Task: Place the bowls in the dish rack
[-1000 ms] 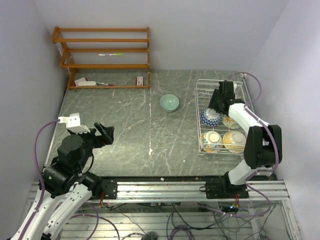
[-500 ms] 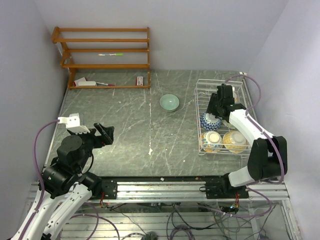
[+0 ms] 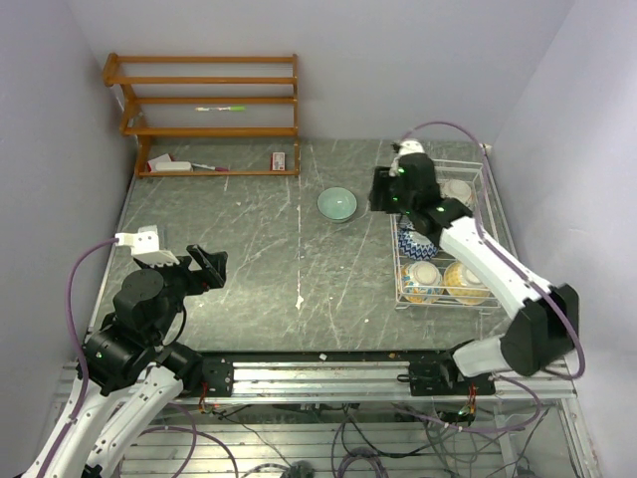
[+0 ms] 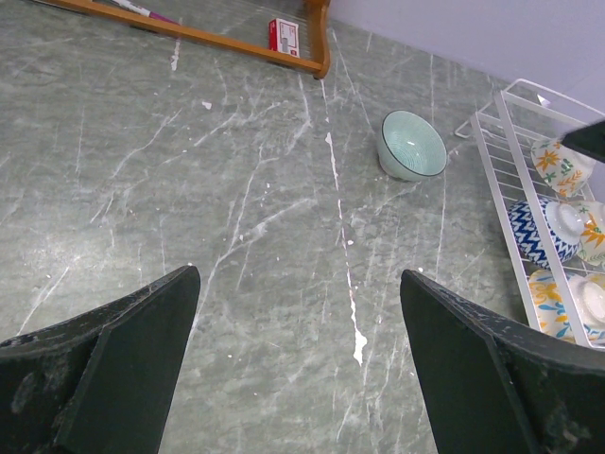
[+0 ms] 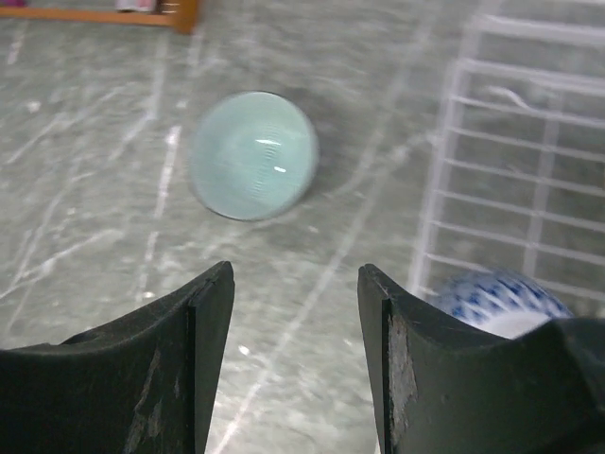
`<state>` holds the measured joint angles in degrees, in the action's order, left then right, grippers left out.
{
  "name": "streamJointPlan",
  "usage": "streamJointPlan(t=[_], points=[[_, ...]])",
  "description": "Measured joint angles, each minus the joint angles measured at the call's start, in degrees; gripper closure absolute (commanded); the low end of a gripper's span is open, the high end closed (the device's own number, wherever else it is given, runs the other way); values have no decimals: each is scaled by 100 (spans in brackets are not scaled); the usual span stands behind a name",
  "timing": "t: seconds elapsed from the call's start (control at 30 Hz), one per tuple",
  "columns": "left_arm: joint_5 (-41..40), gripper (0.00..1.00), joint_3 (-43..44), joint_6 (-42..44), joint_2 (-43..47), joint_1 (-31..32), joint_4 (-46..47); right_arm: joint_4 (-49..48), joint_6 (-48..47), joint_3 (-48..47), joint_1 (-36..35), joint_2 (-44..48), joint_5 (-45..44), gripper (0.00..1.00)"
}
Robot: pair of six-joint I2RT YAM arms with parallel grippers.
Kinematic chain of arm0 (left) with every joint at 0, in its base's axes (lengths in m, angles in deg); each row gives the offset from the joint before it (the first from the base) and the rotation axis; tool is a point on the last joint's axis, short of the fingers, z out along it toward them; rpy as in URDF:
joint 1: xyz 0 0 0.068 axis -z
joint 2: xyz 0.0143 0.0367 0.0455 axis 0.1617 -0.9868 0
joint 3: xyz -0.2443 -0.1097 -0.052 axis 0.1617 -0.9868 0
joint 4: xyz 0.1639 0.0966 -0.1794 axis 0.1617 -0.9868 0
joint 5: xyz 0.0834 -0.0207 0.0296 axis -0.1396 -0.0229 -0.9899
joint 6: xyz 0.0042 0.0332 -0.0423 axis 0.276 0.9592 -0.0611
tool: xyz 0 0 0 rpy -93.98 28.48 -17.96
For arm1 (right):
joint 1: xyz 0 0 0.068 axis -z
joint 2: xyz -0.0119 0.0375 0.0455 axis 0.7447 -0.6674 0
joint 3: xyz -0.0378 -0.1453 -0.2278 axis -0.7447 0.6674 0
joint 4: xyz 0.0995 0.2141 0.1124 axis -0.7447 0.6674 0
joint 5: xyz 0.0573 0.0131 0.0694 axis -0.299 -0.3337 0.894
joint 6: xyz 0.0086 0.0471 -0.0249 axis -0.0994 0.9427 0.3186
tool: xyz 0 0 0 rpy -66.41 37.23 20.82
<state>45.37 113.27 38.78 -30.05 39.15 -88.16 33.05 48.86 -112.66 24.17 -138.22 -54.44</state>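
One pale green bowl (image 3: 337, 204) sits upright on the table (image 3: 249, 259), out in the open, left of the dish rack (image 3: 397, 267) and apart from it. The white wire rack stands at the table's right side and holds the other bowls: a blue patterned bowl (image 3: 418, 239) turned over near the middle, a teal-and-yellow bowl (image 3: 422, 281) and a yellow-orange bowl (image 3: 466, 281) side by side at the near end, and an orange floral bowl (image 3: 458, 191) toward the far end.

The right claw (image 3: 378, 189) hangs over the rack's left edge, between the rack and the green bowl, pointing toward that bowl. Its fingers stand moderately apart and grip nothing; the wrist view shows the green bowl beyond the gap, somewhat blurred, and the blue bowl at the lower right.

The left claw (image 3: 209, 264) is held above the table's near left part, well away from every bowl, its fingers spread wide and empty.

A brown wooden shelf (image 3: 209, 100) stands against the far wall, with a small red-and-white box (image 3: 280, 160) on its lowest board.
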Motion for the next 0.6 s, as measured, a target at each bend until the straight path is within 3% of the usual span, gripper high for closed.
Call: streamJointPlan(t=[0.27, 0.4, 0.6], points=[[-7, 2, 0, -2, 15, 4, -2, -142, -702, -1766, -1261, -2385, -76, 46], [-15, 2, 0, -2, 46, 26, -4, -81, -964, -2345, -1397, -3329, -125, 46], [-17, 2, 0, -2, 55, 28, -4, -79, -1123, -2802, -1360, -3998, -153, 52]])
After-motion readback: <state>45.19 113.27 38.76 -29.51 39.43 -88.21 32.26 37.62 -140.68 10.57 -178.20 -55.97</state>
